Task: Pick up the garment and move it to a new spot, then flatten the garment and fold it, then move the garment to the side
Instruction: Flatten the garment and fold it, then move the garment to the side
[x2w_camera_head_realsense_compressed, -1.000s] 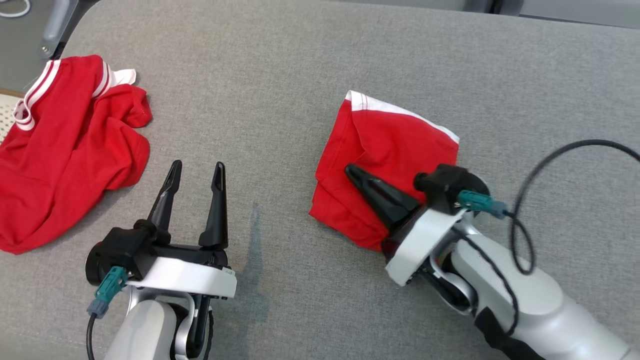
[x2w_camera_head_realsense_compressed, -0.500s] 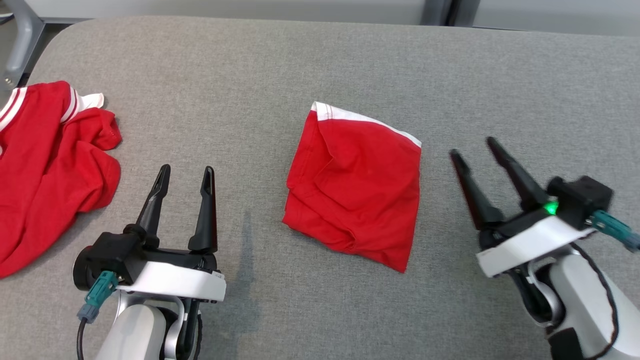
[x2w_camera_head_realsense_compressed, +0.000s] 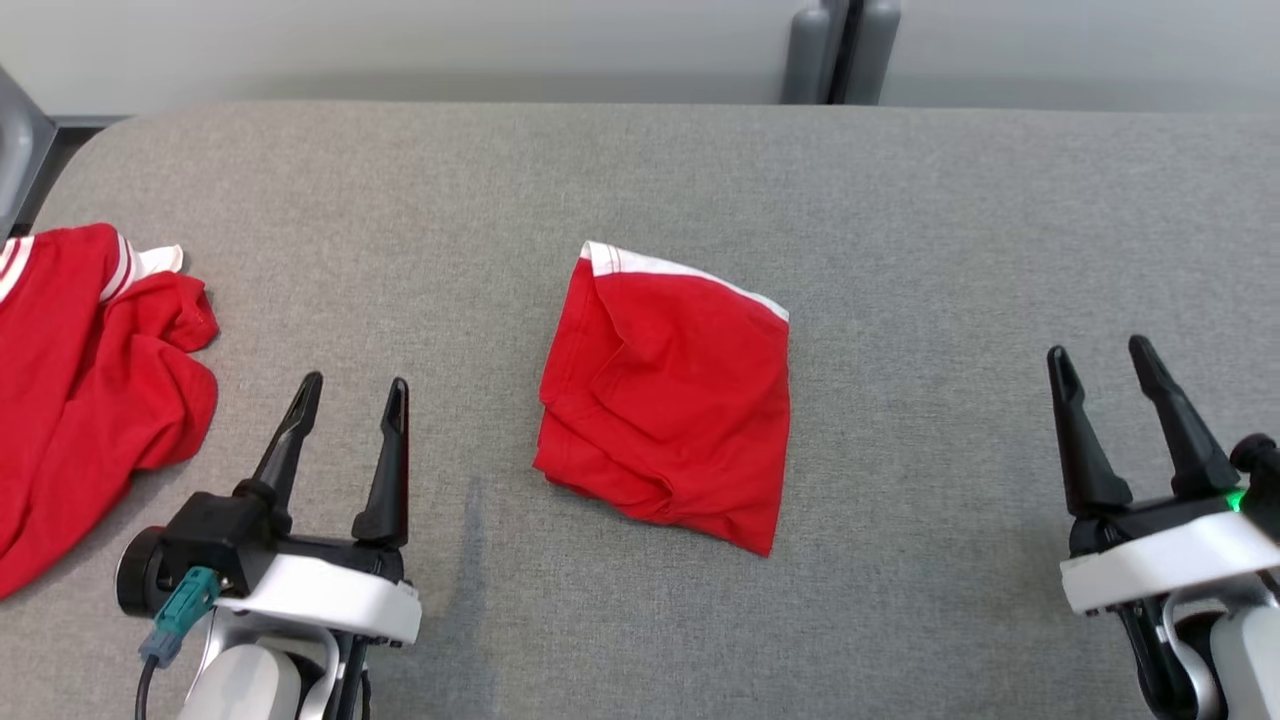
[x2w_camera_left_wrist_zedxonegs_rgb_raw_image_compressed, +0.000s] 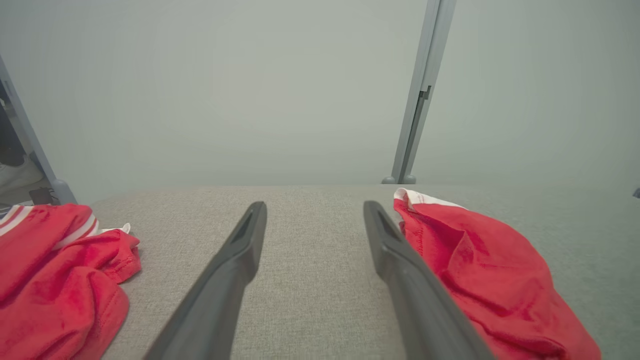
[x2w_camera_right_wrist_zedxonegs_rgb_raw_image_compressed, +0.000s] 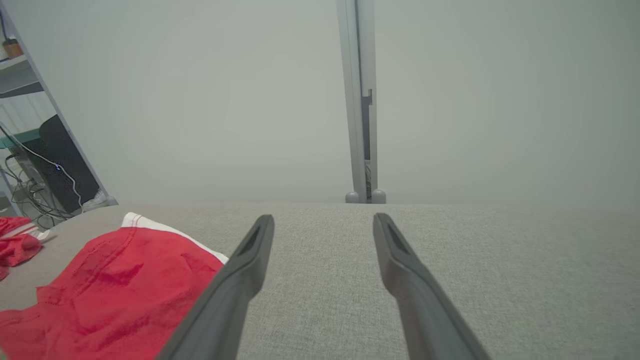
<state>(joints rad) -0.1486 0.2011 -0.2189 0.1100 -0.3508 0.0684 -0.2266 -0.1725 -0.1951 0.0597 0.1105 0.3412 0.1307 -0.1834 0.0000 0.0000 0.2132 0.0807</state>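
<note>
A folded red garment (x2w_camera_head_realsense_compressed: 670, 400) with a white band along its far edge lies in the middle of the grey padded table (x2w_camera_head_realsense_compressed: 640, 180). It also shows at the right in the left wrist view as the garment (x2w_camera_left_wrist_zedxonegs_rgb_raw_image_compressed: 480, 270), and at the lower left in the right wrist view as the garment (x2w_camera_right_wrist_zedxonegs_rgb_raw_image_compressed: 115, 290). My left gripper (x2w_camera_head_realsense_compressed: 355, 385) stands open at the lower left, empty, well apart from the garment. At the lower right my right gripper (x2w_camera_head_realsense_compressed: 1100, 355) is open and empty too, clear of the cloth.
A second red garment (x2w_camera_head_realsense_compressed: 90, 390) with white stripes lies crumpled at the table's left edge, also seen as the crumpled garment (x2w_camera_left_wrist_zedxonegs_rgb_raw_image_compressed: 55, 280). A grey post (x2w_camera_head_realsense_compressed: 840, 50) rises behind the table's far edge, in front of a pale wall.
My right gripper has let go of the folded garment, opened and drawn back to the right. The head camera has shifted, so the whole picture moved. The left gripper stayed open.
</note>
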